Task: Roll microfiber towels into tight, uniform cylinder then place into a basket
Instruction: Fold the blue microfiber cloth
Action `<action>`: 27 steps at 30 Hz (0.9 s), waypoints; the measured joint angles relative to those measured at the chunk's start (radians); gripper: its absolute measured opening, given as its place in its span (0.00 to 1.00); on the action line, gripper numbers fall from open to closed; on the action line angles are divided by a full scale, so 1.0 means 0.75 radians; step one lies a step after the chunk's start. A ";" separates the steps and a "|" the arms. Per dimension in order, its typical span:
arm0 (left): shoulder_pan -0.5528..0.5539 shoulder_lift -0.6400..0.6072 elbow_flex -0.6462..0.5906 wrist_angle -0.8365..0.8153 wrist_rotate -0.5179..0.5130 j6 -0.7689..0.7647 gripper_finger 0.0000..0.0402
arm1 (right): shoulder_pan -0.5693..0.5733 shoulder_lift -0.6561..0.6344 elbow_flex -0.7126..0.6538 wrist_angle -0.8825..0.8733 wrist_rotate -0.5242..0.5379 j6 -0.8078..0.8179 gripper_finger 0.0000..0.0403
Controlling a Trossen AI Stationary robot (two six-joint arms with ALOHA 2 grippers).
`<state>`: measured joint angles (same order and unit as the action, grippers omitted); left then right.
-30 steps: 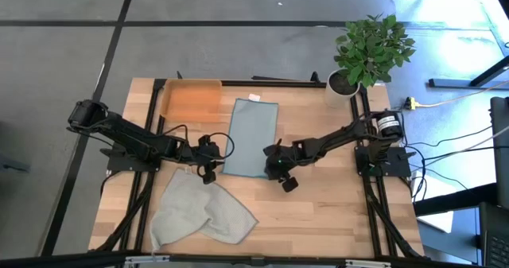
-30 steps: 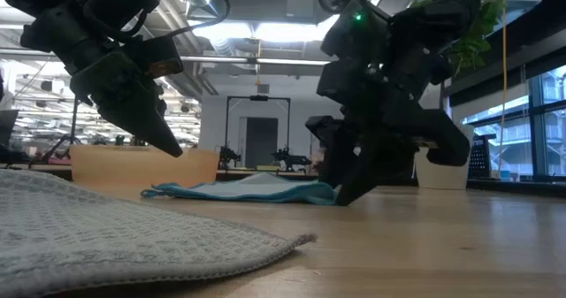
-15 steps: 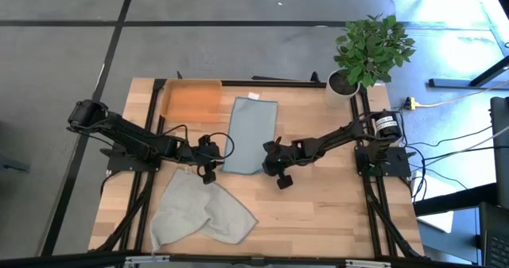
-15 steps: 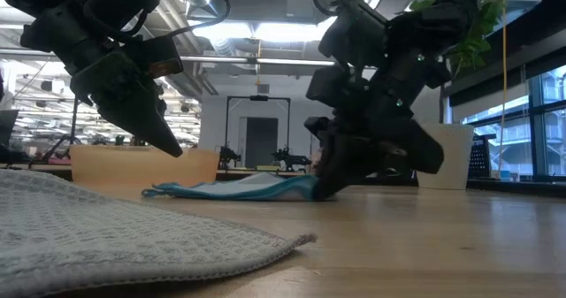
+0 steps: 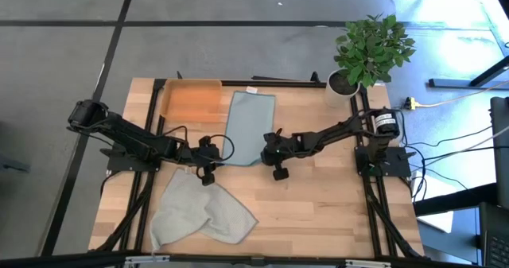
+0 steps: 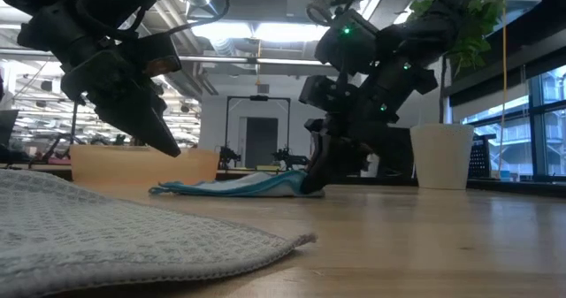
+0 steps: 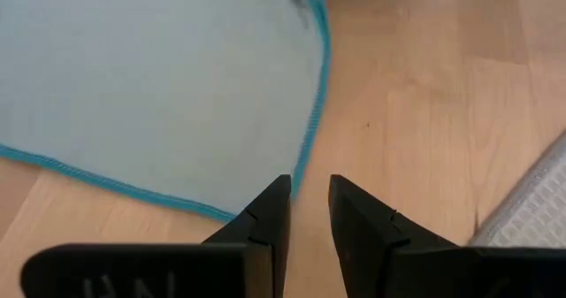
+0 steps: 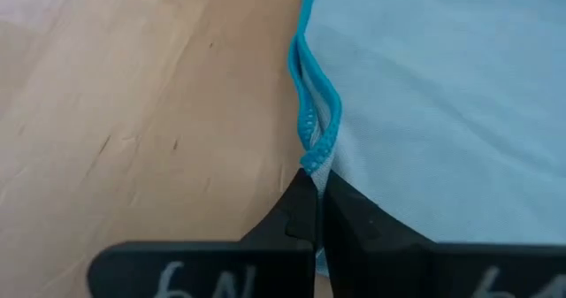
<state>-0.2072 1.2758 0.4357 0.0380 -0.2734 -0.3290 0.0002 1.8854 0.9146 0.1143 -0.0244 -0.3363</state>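
Nearest me on the surface point(image 5: 318, 212): grey-green towel point(image 5: 199, 211), rumpled, partly folded over itself at the near left. In the low view it fills the foreground point(image 6: 106, 232). Nothing is holding it.

Just past it, left claw point(image 5: 209, 172) sits off the near-left corner of the teal towel point(image 5: 248, 129). Left arm reaches in low from the left edge, nearly flat over the surface, claw angled down. In the left wrist view its fingers point(image 7: 265, 223) stand a narrow gap apart, nothing between them, tips just off the teal towel's hem point(image 7: 159, 86). In the low view the claw hangs clear above the surface point(image 6: 146, 126).

Right claw point(image 5: 270, 158) is at the teal towel's near-right corner. Right arm stretches in from the right edge, forearm low, wrist tipped down to the surface. Right wrist view: fingers point(image 8: 305, 210) pressed together on the bright blue hem point(image 8: 314, 130), which puckers up right at the tips. So it's clamped on the teal towel's edge. Low view shows the cloth bunched up against that claw point(image 6: 323, 170).

Teal towel lies mostly flat, long side running away from me, far end beside the basket.

Farthest: orange basket point(image 5: 191, 99) at the far-left corner. Potted plant point(image 5: 367, 53) at the far right.
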 joint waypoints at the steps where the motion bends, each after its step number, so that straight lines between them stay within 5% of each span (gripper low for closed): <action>1: -0.002 0.000 0.000 0.000 -0.003 0.000 0.18 | -0.004 0.000 0.000 0.000 -0.007 0.001 0.02; 14: 0.003 0.072 0.002 0.005 0.006 0.027 0.23 | -0.008 -0.001 0.001 0.063 -0.026 0.004 0.02; 27: 0.001 0.196 0.002 0.024 -0.122 0.348 0.25 | -0.013 -0.003 0.020 0.066 -0.030 0.025 0.02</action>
<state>-0.2062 1.4231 0.4369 0.0556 -0.3653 -0.0681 -0.0096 1.8832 0.9299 0.1641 -0.0467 -0.3178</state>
